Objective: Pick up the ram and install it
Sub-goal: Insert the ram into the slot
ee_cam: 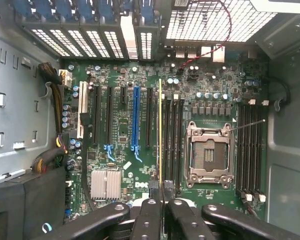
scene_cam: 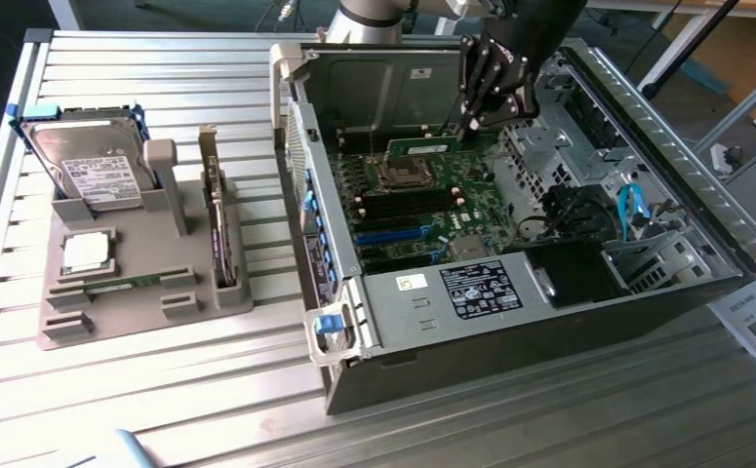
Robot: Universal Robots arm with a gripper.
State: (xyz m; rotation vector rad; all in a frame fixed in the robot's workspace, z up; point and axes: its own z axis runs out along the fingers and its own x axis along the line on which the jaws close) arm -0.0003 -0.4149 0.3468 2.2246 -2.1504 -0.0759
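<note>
I'm gripping one ram stick (scene_cam: pixel 419 148) in my single pincer (scene_cam: pixel 475 122), jaws nearly closed on it, hovering above one motherboard (scene_cam: pixel 411 210); one hard drive (scene_cam: pixel 92 166) is sitting on one stand (scene_cam: pixel 131 312).

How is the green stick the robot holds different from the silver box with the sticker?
The ram is a thin green stick; the hard drive is a wide silver block with a white label. The ram is gripped by the gripper inside the computer case; the hard drive stands in the gray holder outside it. Both are computer parts.
</note>
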